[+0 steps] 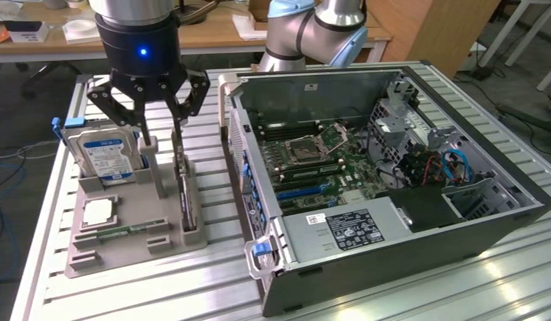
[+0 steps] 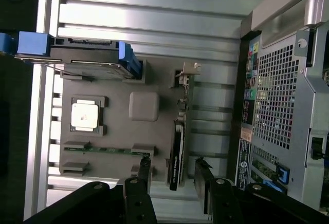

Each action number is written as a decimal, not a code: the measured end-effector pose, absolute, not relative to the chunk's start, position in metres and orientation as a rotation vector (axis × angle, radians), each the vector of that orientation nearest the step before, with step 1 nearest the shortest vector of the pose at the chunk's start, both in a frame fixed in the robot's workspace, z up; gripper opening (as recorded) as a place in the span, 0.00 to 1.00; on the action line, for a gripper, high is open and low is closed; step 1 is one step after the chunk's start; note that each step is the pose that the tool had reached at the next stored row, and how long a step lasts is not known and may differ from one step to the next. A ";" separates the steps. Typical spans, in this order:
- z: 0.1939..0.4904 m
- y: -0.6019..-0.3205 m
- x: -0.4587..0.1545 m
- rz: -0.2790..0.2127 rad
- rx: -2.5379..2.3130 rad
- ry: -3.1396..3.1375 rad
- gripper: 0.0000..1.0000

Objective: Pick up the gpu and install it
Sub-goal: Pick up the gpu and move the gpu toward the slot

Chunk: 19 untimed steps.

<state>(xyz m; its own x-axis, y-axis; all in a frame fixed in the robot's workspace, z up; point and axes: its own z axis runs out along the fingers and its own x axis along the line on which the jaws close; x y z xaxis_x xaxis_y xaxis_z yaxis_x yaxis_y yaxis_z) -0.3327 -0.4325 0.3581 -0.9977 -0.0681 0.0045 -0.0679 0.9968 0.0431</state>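
GPU (image 1: pixel 181 190) upright on edge in slot of grey holder (image 1: pixel 124 251), at 9 o'clock of open computer case (image 1: pixel 374 267) in exterior view. Gripper (image 1: pixel 164 137) over card, fingers (image 2: pixel 145 168) open, straddling it, no contact seen.

Risks, judged:
- Off-centre closure could tilt card or jam it in slot.
- Grip on thin edge may slip.
- Hard drive (image 1: pixel 101 157) at 10 o'clock of card, near outer finger: collision if descent drifts.
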 end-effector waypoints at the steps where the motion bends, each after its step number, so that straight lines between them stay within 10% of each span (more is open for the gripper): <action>1: 0.358 -0.433 -0.333 -0.067 0.110 -3.133 0.47; 19: 0.353 -0.436 -0.332 -0.067 0.159 -3.130 0.47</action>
